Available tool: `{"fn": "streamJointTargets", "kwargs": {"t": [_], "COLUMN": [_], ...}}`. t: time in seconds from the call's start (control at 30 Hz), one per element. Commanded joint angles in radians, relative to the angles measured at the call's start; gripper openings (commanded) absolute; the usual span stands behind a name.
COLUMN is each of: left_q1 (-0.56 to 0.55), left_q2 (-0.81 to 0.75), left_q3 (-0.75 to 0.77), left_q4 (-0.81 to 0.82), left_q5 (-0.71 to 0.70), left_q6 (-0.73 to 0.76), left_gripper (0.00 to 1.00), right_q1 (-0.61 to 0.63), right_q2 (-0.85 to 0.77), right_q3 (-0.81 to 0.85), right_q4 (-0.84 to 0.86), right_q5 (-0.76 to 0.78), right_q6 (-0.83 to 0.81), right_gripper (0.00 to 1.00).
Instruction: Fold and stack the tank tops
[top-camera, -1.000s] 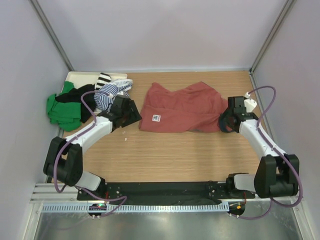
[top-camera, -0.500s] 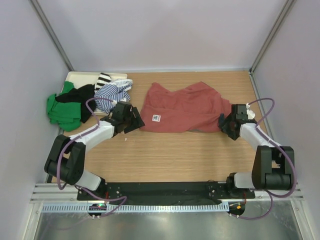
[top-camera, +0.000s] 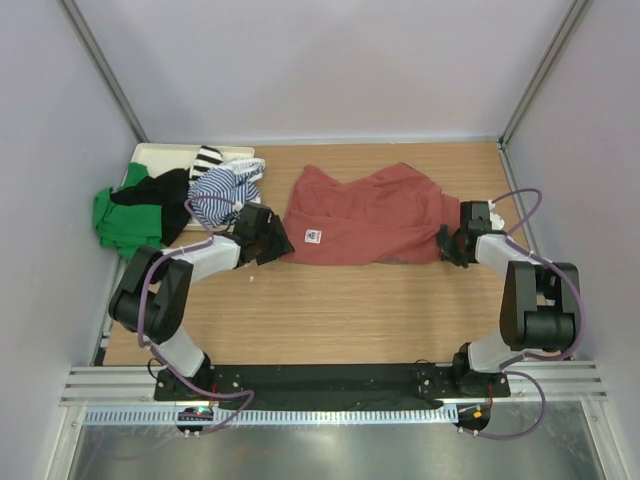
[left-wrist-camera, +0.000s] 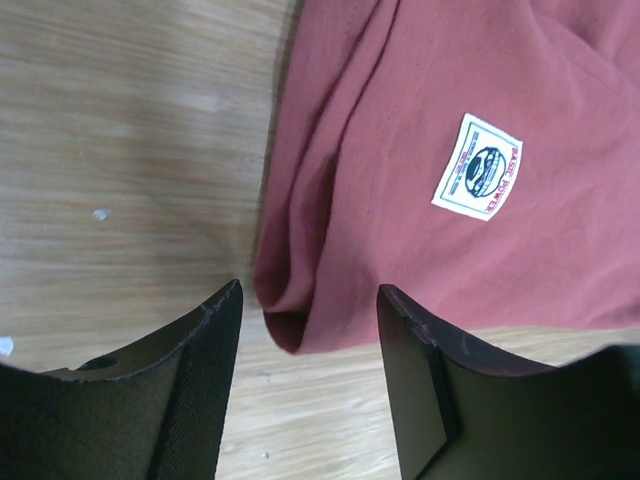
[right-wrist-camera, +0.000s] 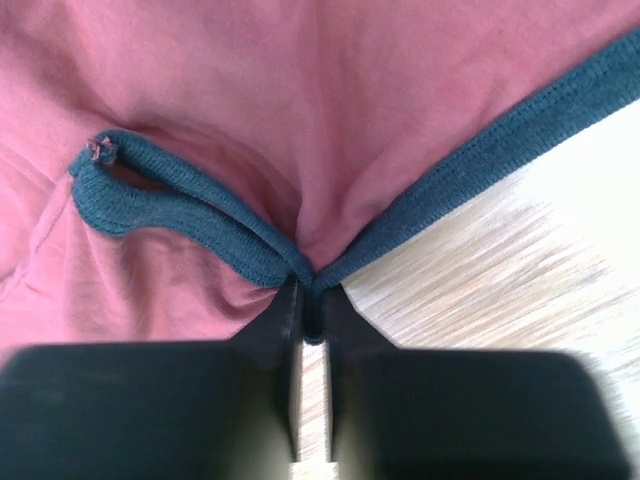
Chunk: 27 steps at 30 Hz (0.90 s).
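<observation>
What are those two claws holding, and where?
The right gripper pinches the red top by its dark teal trim. The left gripper is open, holding nothing.

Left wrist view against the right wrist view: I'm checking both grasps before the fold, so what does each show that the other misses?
Only the left wrist view shows the white logo label and the left end effector, open, with a folded corner of cloth between its fingers. Only the right wrist view shows the dark trim, pinched in the shut right end effector. Both show the brick-red tank top lying on the wooden table.
</observation>
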Motion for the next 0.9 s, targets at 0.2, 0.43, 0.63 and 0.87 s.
{"fn": "streamJointTargets", "kwargs": {"t": [0.2, 0.43, 0.63, 0.87], "left_q1": [-0.003, -0.001, -0.003, -0.099], "left_q2": [0.072, -0.125, -0.294, -0.383], "left_q3": [0.05, -0.034, -0.116, -0.186], "left_q4": [0.012, -0.092, -0.149, -0.206], "left_q5": [-0.064, -0.094, -0.07, -0.059], "left_q6": [-0.012, -0.008, -0.006, -0.014], "left_gripper": [0.0, 0.0, 0.0, 0.21], "right_q1": [-0.005, -0.005, -0.005, -0.005], "right_q2": [-0.004, -0.161, -0.302, -0.381], "right_q3": [0.05, 0.055, -0.002, 0.0], "right_q4": [-0.079, -0.375, -0.497, -0.54], "right_q5": [0.098, 0.286, 0.295, 0.274], "right_q6": [-0.012, 0.059, 0.113, 0.172], "right_gripper": [0.01, 0.01, 0.01, 0.28]}}
